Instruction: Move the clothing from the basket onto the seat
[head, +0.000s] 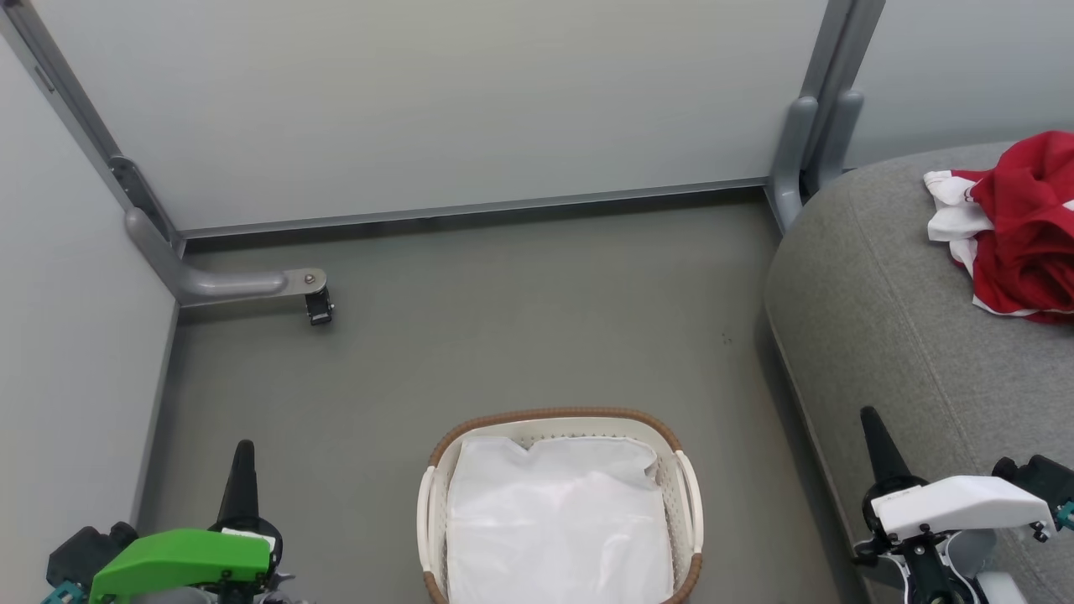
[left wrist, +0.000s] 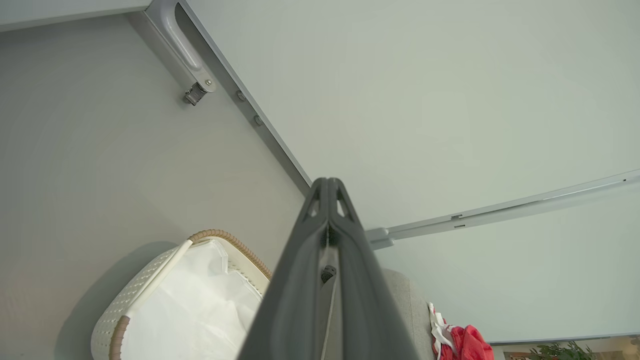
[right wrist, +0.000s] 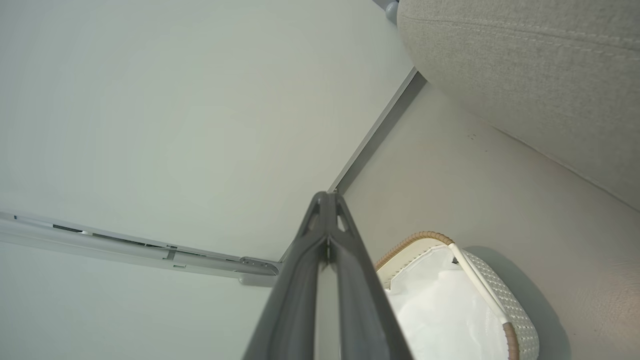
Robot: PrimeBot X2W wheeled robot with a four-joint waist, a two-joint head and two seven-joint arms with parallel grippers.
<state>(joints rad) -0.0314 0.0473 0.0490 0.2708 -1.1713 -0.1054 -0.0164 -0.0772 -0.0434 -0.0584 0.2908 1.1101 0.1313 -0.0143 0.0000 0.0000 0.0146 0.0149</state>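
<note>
The red clothing with white trim lies crumpled on the grey seat at the right; a corner of the clothing also shows in the left wrist view. The white basket with its brown rim stands on the floor at bottom centre, holding a plain white liner sheet. My left gripper is shut with nothing in it, left of the basket. My right gripper is shut and holds nothing, raised beside the seat's front edge. Both fingers press together in each wrist view, left gripper and right gripper.
Pale partition walls close off the back and left. A grey metal foot with a small caster juts onto the floor at left, and another post foot stands beside the seat. Grey floor lies between basket and walls.
</note>
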